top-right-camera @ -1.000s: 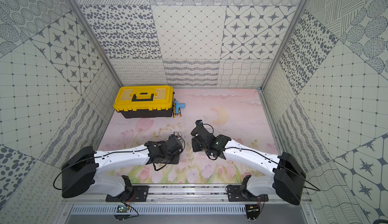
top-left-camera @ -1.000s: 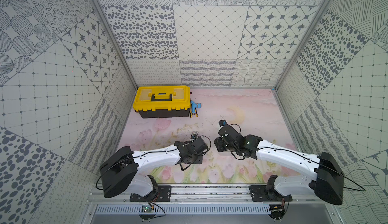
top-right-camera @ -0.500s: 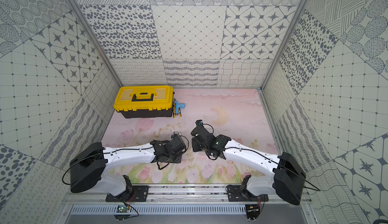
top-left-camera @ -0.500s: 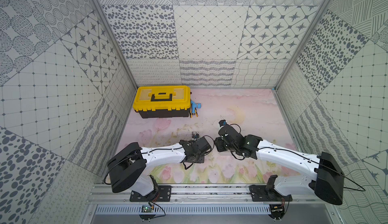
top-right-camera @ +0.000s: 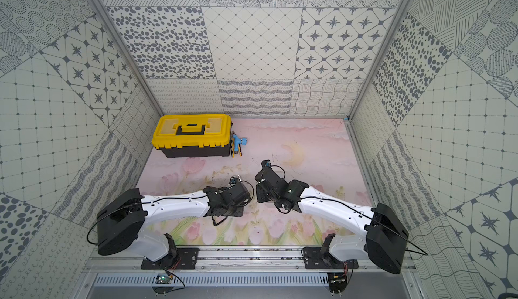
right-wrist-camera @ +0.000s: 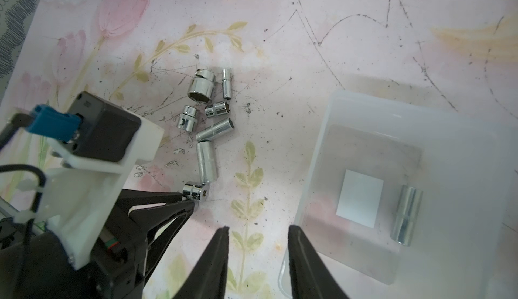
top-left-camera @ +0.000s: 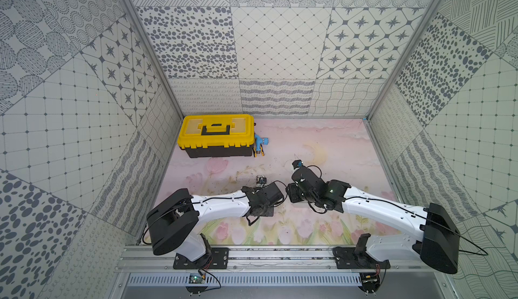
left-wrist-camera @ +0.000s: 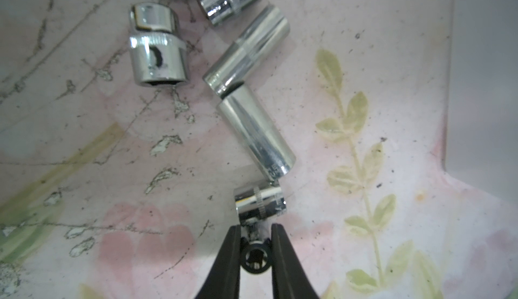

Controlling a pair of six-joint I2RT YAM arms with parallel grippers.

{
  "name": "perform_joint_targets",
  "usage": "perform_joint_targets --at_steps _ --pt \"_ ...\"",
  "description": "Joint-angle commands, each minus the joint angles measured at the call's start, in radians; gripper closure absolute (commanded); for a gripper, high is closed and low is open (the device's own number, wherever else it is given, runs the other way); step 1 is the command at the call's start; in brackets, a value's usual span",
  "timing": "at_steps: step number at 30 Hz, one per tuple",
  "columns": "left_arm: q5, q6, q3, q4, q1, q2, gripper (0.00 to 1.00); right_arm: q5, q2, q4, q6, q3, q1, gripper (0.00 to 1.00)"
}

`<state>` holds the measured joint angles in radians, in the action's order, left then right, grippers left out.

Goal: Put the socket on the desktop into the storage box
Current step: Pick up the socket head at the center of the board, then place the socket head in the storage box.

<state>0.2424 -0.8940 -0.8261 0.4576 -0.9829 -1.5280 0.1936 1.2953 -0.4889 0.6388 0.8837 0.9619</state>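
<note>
In the left wrist view my left gripper (left-wrist-camera: 255, 226) is shut on a small chrome socket (left-wrist-camera: 259, 205), seen end-on. A wider short socket next to it touches a long socket (left-wrist-camera: 255, 135). The right wrist view shows the same grip: the left fingertips (right-wrist-camera: 190, 201) pinch the small socket (right-wrist-camera: 195, 191). Several more sockets (right-wrist-camera: 202, 87) lie just beyond. The storage box (right-wrist-camera: 322, 143), translucent with a white patch (right-wrist-camera: 360, 198), sits to the right and holds one socket (right-wrist-camera: 406, 219). My right gripper (right-wrist-camera: 258, 229) is open and holds nothing, beside the box's near corner.
A yellow-lidded black toolbox (top-left-camera: 215, 135) stands at the back left, with a blue and yellow tool (top-left-camera: 260, 144) at its right end. In both top views the two wrists (top-right-camera: 232, 196) nearly meet at mid-table. Patterned walls enclose the desktop.
The left arm has reached forward and to the right, and its jaws have closed on the small socket. The right arm has not moved.
</note>
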Motion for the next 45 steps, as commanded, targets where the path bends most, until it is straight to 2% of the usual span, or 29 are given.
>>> perform_joint_targets --at_steps 1,4,9,14,16,18,22,25,27,28,30,32,35,36,37,40,45 --pt "0.006 0.011 -0.004 0.082 -0.003 0.024 0.99 -0.003 -0.027 0.032 -0.008 -0.004 0.005 0.61" --pt "0.009 0.016 -0.003 0.110 -0.003 0.068 1.00 -0.033 -0.028 0.046 -0.020 -0.007 0.005 0.61" --pt "0.003 0.032 -0.007 0.147 -0.003 0.120 1.00 -0.194 0.011 0.093 -0.073 -0.012 0.032 0.59" --pt "0.010 0.086 -0.046 0.218 0.003 0.178 1.00 -0.228 0.052 0.093 -0.090 -0.012 0.085 0.56" --pt "-0.025 0.119 -0.068 0.224 0.045 0.235 1.00 -0.233 0.032 0.104 -0.093 -0.021 0.087 0.53" --pt "-0.135 0.153 -0.073 0.183 0.116 0.291 1.00 -0.252 0.007 0.115 -0.112 -0.024 0.087 0.50" --pt "-0.446 0.187 -0.105 0.080 0.310 0.356 1.00 -0.260 -0.060 0.116 -0.162 -0.022 0.079 0.46" --pt "-0.696 0.183 -0.142 -0.018 0.420 0.325 1.00 -0.127 -0.134 0.113 -0.150 -0.038 0.066 0.40" --pt "-0.833 0.169 -0.162 -0.095 0.453 0.287 1.00 0.009 -0.184 0.119 -0.127 -0.064 0.064 0.34" --pt "-0.903 0.158 -0.170 -0.136 0.461 0.263 1.00 0.057 -0.221 0.136 -0.126 -0.082 0.063 0.28" --pt "-1.010 0.142 -0.187 -0.193 0.469 0.217 1.00 0.089 -0.308 0.187 -0.121 -0.136 0.048 0.20" --pt "-1.072 0.137 -0.203 -0.214 0.470 0.178 1.00 -0.057 -0.403 0.276 -0.132 -0.205 -0.017 0.18" --pt "-1.129 0.110 -0.190 -0.272 0.471 0.154 1.00 -0.509 -0.440 0.305 -0.108 -0.225 -0.241 0.18" --pt "-1.144 0.097 -0.180 -0.298 0.471 0.151 1.00 -0.635 -0.421 0.308 -0.095 -0.222 -0.303 0.21" --pt "-1.163 0.083 -0.164 -0.326 0.471 0.150 1.00 -0.769 -0.385 0.317 -0.092 -0.213 -0.355 0.28" --pt "-1.210 0.035 -0.123 -0.410 0.469 0.141 1.00 -0.866 -0.339 0.303 -0.132 -0.192 -0.363 0.32" --pt "-1.258 -0.043 -0.067 -0.532 0.462 0.129 1.00 -0.938 -0.292 0.314 -0.149 -0.148 -0.358 0.33"
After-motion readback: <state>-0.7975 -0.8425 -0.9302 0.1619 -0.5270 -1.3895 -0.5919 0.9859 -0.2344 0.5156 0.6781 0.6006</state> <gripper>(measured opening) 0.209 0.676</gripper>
